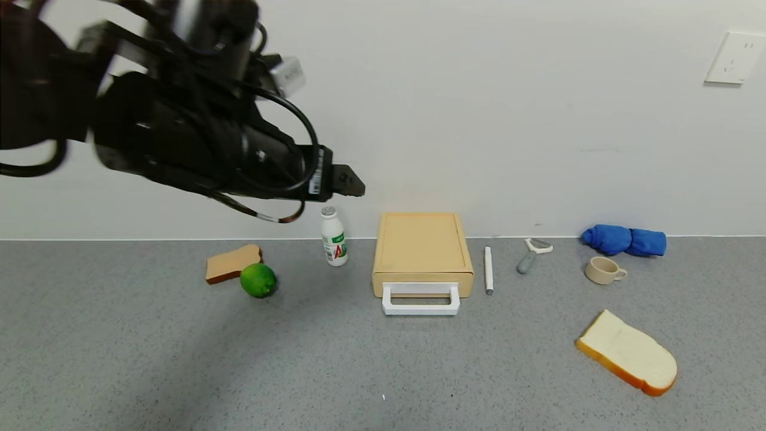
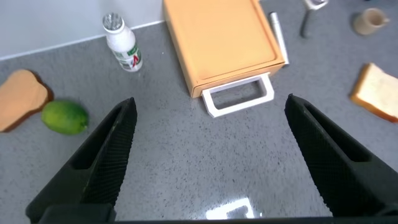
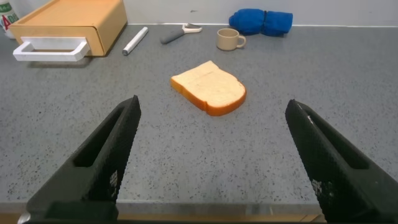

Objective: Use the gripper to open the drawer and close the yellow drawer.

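The yellow drawer point(image 1: 422, 279) sits pushed in, flush with its flat tan box point(image 1: 421, 242), near the back wall at the table's middle. Its white loop handle point(image 1: 421, 300) sticks out toward me. My left gripper point(image 1: 353, 182) hangs high in the air, left of the box and above the bottle. In the left wrist view the left gripper point(image 2: 210, 101) is open wide and empty, with the handle point(image 2: 238, 97) and box point(image 2: 217, 37) ahead of it. My right gripper point(image 3: 212, 102) is open and empty, low by the table's front edge; it is out of the head view.
A small white bottle point(image 1: 334, 237), a lime point(image 1: 258, 279) and a brown toast slice point(image 1: 232, 263) lie left of the box. A white pen point(image 1: 488, 270), peeler point(image 1: 531, 254), beige cup point(image 1: 603, 270), blue cloth point(image 1: 624, 240) and bread slice point(image 1: 628, 353) lie right of it.
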`<action>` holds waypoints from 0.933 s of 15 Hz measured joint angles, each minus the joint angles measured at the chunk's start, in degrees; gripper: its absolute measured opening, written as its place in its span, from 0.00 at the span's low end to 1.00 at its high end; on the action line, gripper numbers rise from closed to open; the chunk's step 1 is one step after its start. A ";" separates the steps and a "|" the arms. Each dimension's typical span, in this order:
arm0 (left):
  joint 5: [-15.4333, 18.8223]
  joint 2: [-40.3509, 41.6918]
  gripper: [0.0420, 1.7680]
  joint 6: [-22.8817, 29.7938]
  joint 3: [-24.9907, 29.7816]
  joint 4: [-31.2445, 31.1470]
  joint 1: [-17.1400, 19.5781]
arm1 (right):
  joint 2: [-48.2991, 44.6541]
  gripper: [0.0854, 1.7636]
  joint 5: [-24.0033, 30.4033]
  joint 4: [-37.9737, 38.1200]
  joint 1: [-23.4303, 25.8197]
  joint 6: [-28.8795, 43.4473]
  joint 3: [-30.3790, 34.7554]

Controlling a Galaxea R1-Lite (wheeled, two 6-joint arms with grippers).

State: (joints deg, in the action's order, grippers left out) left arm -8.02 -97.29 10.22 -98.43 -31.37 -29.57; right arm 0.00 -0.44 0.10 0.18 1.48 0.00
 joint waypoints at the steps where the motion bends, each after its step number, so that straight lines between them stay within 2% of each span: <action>1: 1.85 3.78 0.97 -1.27 1.90 0.06 0.50 | 0.00 0.97 0.00 0.00 0.00 0.01 0.00; 3: 4.80 11.50 0.97 -3.61 6.25 0.20 1.02 | 0.00 0.97 0.00 0.00 0.00 0.01 0.00; 7: 6.77 25.97 0.97 -6.14 16.57 4.78 1.40 | 0.00 0.97 0.00 0.00 0.00 0.00 0.00; 10: 6.79 35.67 0.97 -6.75 24.89 9.18 1.40 | 0.00 0.97 0.00 0.00 0.00 0.01 0.00; 14: 5.83 49.12 0.97 -7.06 34.10 10.62 1.46 | 0.00 0.97 0.00 0.00 0.00 0.00 0.00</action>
State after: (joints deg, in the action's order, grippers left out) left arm -2.19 -48.18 3.16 -64.33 -20.75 -28.11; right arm 0.00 -0.44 0.10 0.18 1.48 0.00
